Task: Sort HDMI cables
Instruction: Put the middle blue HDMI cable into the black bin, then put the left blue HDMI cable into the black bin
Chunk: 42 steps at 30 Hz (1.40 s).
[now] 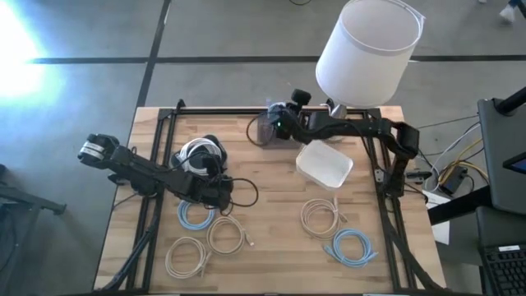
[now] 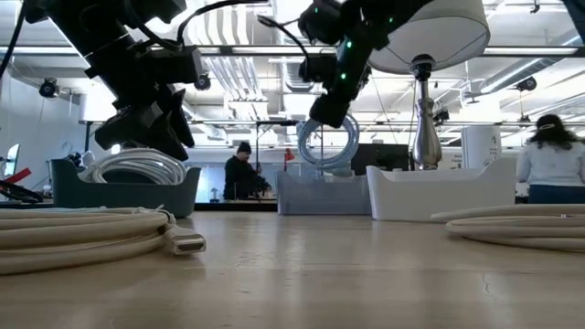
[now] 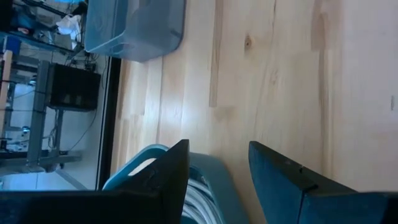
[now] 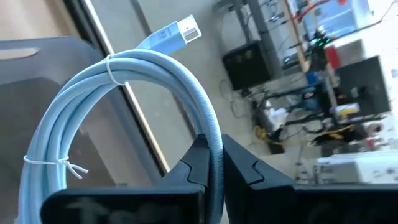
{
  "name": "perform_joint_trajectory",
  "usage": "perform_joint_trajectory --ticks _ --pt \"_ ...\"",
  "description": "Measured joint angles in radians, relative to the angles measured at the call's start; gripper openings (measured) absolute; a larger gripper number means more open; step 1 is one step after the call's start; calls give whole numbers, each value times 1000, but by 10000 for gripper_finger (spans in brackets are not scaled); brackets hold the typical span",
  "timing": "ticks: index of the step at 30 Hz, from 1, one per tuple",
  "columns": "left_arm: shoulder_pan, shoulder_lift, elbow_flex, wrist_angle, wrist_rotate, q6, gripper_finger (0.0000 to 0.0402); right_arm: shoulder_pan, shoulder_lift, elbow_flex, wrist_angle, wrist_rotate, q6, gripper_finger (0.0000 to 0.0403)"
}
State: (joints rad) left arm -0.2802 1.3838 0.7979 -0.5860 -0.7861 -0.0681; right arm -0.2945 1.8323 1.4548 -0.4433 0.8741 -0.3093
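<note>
Overhead view of a wooden table with two dark arms at work. The right pincer, at upper centre of the frame, is closed on a light blue coil; the wrist view shows both fingers pinched against the cable, its flat plug pointing away. In the level view this coil hangs clear of the table, above a grey bin. Overhead, the grey bin sits at the table's upper edge, directly under the pincer.

The left pincer, at left centre of the frame, is open and holds nothing; its wrist view shows two fingers spread apart with the teal bin's rim and white cables between them. Just beside it, toward the upper left, a teal bin contains white cables; in the level view these white coils rise above the teal bin's rim.

A white bin lies right of centre, next to a lamp with a white shade.

Loose coils on the table:
- lower left: one blue coil and two beige coils, near each other;
- lower right: one beige coil and one blue coil, just beside each other.

Beyond the table, the level view shows a person at centre and another at the right edge.
</note>
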Motion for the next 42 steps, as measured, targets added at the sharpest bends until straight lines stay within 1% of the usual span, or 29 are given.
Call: perform_joint_trajectory --ticks 3,8,16,20,30,32,35,39,42 --pt "0 0 0 2 4 0 170 -45 29 0 41 -47 -39 14" --pt "0 0 0 3 7 0 170 -100 80 -1 77 -57 -85 23" --pt "0 0 -2 3 11 1 170 -116 135 -1 87 -67 -90 30" --pt "0 0 -2 4 11 1 170 -118 139 -1 80 -72 -96 46" --pt "0 0 -2 19 17 -8 170 -116 139 2 78 -65 -71 106" --pt "0 0 -2 27 42 -8 170 -111 139 7 60 -64 -70 115" --pt "1 0 -2 39 108 -10 170 -98 138 32 -29 -64 -47 124" --pt "1 0 -2 37 217 -11 170 -82 138 61 -179 -64 77 132" --pt "-2 0 -2 28 300 -11 170 -68 137 64 -249 -63 120 135"
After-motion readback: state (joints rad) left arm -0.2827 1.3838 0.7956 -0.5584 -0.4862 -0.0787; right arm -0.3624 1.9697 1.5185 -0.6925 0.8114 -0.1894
